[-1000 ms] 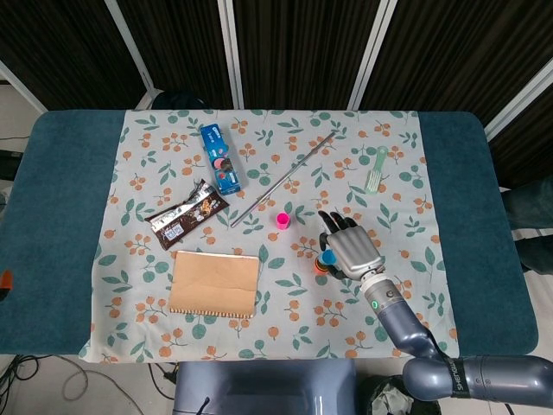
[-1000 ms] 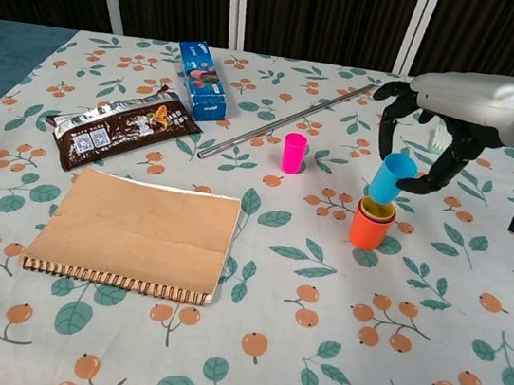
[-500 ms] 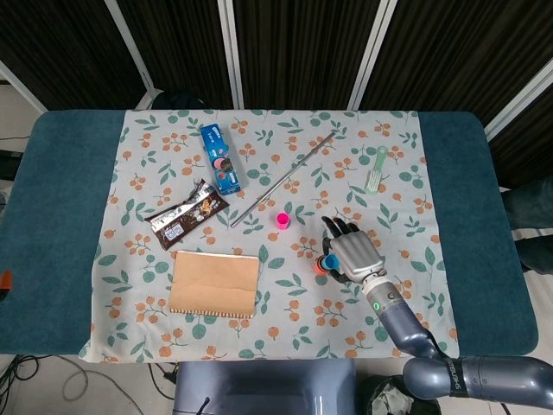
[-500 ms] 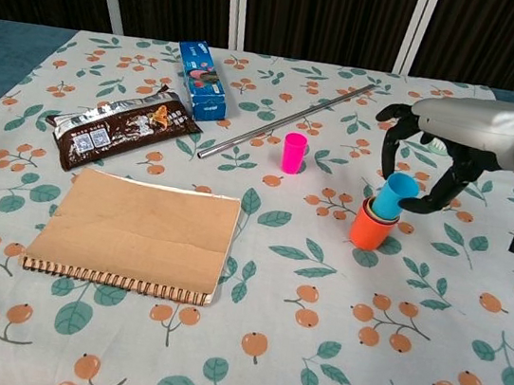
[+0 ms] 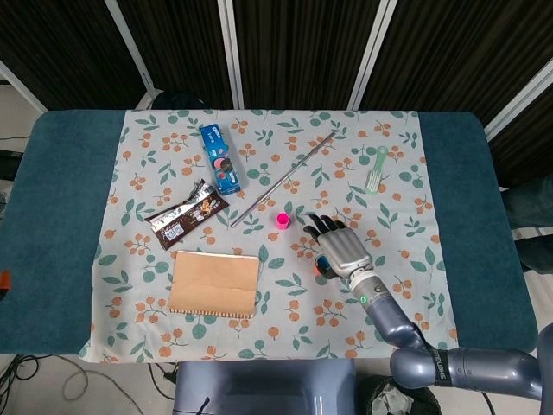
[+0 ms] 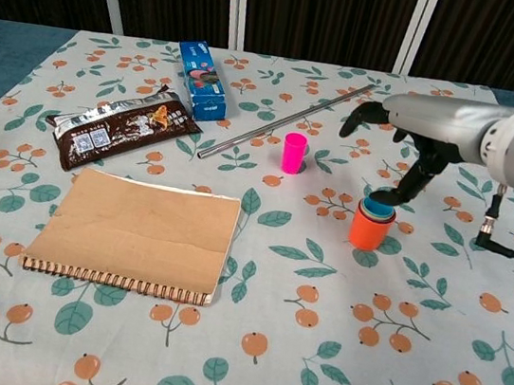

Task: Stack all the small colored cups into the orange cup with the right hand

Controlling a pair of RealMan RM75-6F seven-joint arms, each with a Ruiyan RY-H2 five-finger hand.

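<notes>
Fingers of my right hand [image 6: 408, 137] spread loose above the orange cup [image 6: 370, 229], blue cup [image 6: 377, 208] nested inside, toward the table's right edge. Pink cup [image 6: 293, 153], standing near the table's middle, is next: reach, pinch, carry.

A table [image 5: 60, 225] padded in dark teal stands before a wall of black pleated curtains [image 5: 294, 52] split by slanted white posts [image 5: 228, 52]. A white cloth [image 5: 397, 303] printed with orange berries and green leaves covers its middle, leaving both teal ends bare. Pale floor with loose cables [image 5: 52, 380] shows below the near left corner
</notes>
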